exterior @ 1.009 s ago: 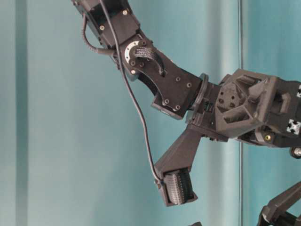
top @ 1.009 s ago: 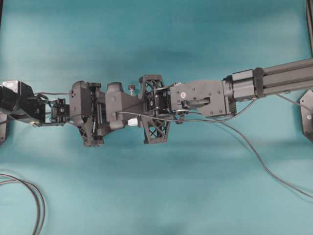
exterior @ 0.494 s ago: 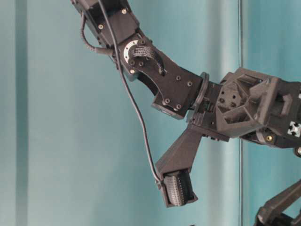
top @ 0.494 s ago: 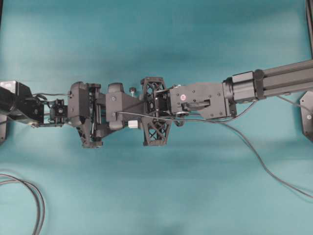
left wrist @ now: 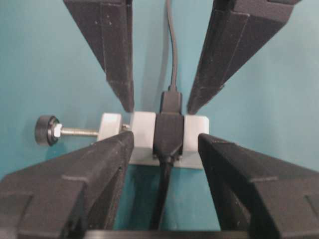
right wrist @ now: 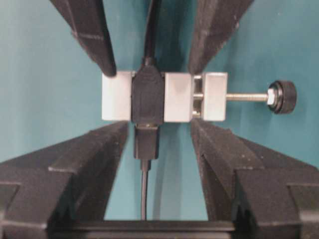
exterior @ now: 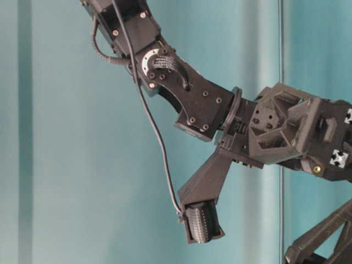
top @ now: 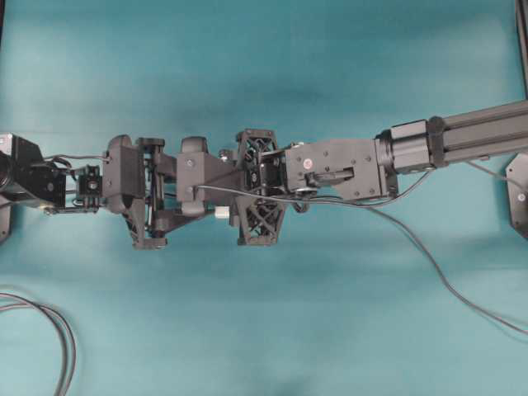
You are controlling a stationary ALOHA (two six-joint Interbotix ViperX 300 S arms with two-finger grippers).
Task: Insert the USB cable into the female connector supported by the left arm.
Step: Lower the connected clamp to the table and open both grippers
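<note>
Overhead: the left arm has drawn leftward from the right gripper over the teal table. Right wrist view: the right gripper's jaws now stand apart, and the USB cable sits plugged into the white clamp, likely finished. Left wrist view: the left gripper stands open around the clamp. No writing is legible.

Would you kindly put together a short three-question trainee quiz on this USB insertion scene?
1. True or false: the USB cable plug sits seated in the female connector.
2. What stands between the right gripper fingers? A) nothing B) the plugged cable, ungripped C) a screwdriver
3. Which part sticks out sideways from the white clamp block?

Key: 1 true; 2 B, the fingers stand clear on either side; 3 a threaded screw with a black knob.
</note>
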